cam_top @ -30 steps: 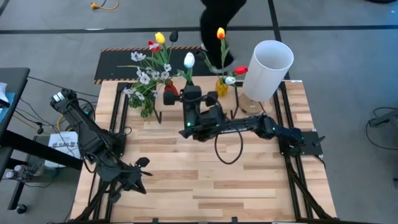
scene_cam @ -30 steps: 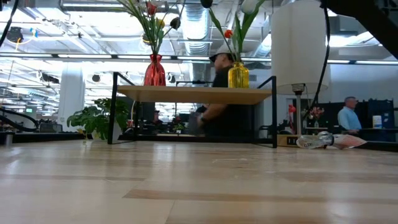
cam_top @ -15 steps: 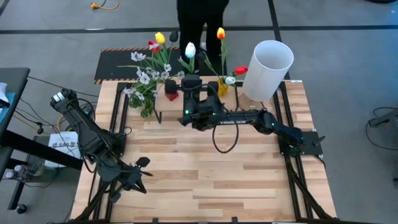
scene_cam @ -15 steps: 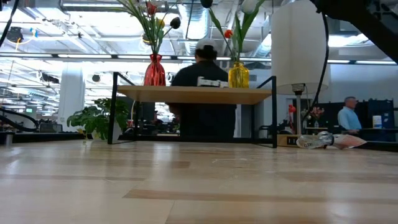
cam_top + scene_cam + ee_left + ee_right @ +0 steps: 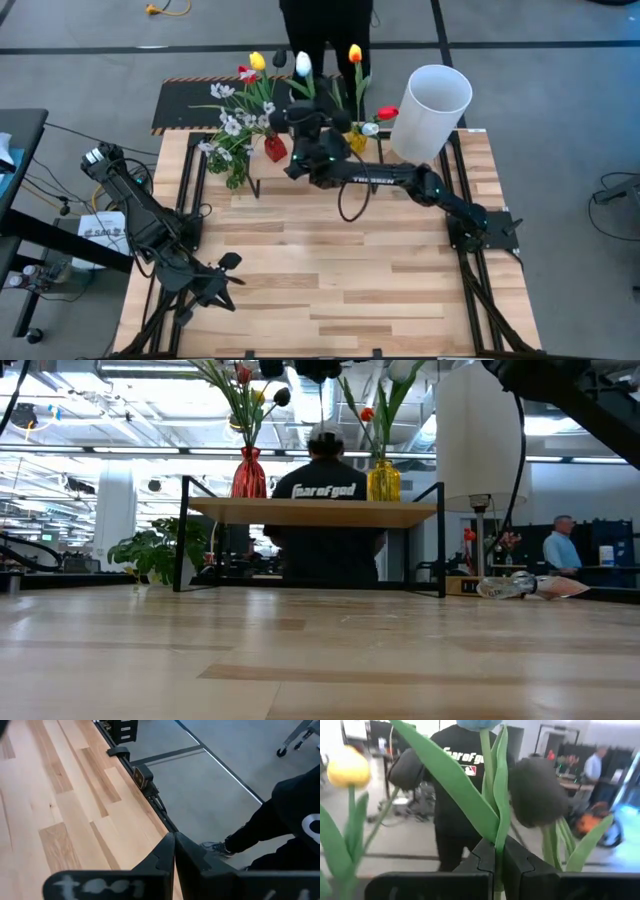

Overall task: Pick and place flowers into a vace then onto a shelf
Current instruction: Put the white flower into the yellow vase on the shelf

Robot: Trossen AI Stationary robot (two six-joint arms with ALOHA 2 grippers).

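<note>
My right gripper (image 5: 306, 118) reaches over the shelf (image 5: 315, 512) at the table's far side, shut on a white tulip (image 5: 303, 63). The tulip's head is beyond the table's far edge, between the red vase (image 5: 275, 149) of mixed flowers and the yellow vase (image 5: 357, 140) with an orange tulip (image 5: 354, 52). Both vases stand on the shelf. A black tulip (image 5: 537, 792) and a yellow one (image 5: 347, 767) show close by in the right wrist view. My left gripper (image 5: 228, 268) waits shut near the table's front left corner, holding nothing. My right gripper pinches the white tulip's green stem (image 5: 496, 851) between its two fingers, below a long leaf (image 5: 452, 785). The fingers come level from the table's near side. The stem runs on past the fingertips to the head (image 5: 480, 724), and the flower is lifted clear of table and shelf.
A tall white lampshade (image 5: 432, 98) stands at the far right. A red tulip (image 5: 386, 113) and a white one (image 5: 370, 128) lean out of the yellow vase toward it. A leafy sprig (image 5: 238, 170) sits left of the shelf. A person in a black shirt (image 5: 325, 510) stands just beyond the far edge.
My right gripper has carried the white tulip toward the table's far edge, over the shelf, rolling a little as it went. The tulip's head now lies past the far edge. Behind the table a person has walked in and stands with their back turned.
</note>
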